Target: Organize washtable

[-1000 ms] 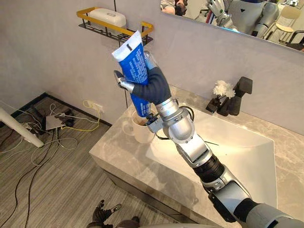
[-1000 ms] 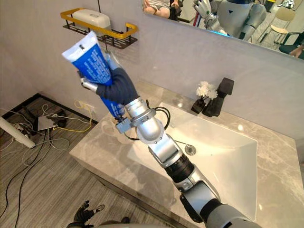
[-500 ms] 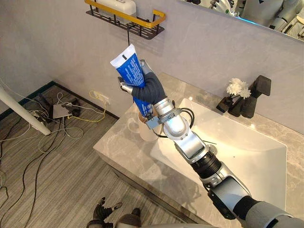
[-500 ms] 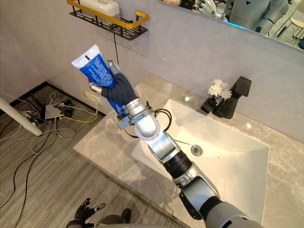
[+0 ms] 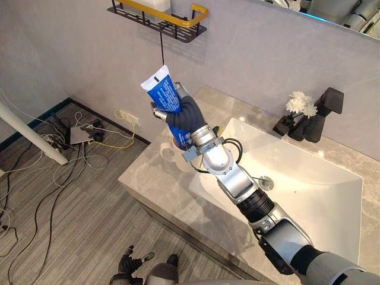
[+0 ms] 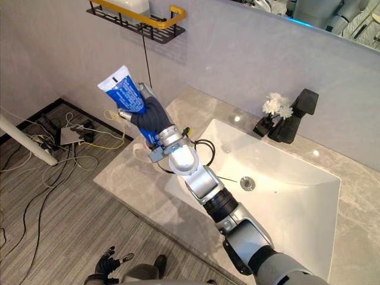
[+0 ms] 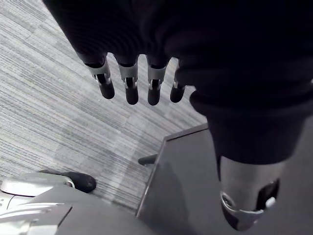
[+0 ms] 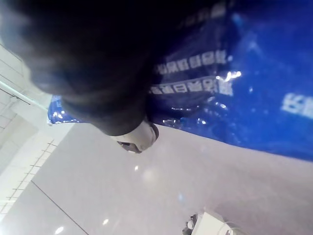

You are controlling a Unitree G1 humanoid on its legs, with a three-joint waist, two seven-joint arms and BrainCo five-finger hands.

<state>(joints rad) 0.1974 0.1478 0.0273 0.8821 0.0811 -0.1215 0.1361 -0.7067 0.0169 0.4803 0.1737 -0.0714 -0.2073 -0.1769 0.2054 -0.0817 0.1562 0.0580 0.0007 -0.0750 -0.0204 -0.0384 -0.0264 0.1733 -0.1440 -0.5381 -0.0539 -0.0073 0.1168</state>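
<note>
Right hand (image 5: 187, 113) is up high over the left end of the surface (image 5: 145, 178), fingers and thumb wrapped tight round a blue tube (image 5: 161, 89). The grip sits on the lower half of the tube, near the cap end. The long axis runs steeply, leaning away to the left: the flat white crimped end points up toward the wall shelf (image 5: 178, 15), and the cap end, hidden behind the hand, points down at the white cup (image 6: 142, 151) standing just left of the sink (image 5: 332, 208).

This tube looks soft and light, with a glossy skin that could slide in the fingers. Squeeze the middle too hard and it will buckle or ooze, so the firmer shoulder by the cap is the sensible place to hold. That is roughly where the hand has it.

From here the likely job is to lower it cap-first into the cup. The cup seems light too, and a clumsy nudge on the rim could tip it.

Left hand (image 7: 128, 88) hangs low over the floor (image 7: 44, 112), fingers straight and apart, holding nothing.
</note>
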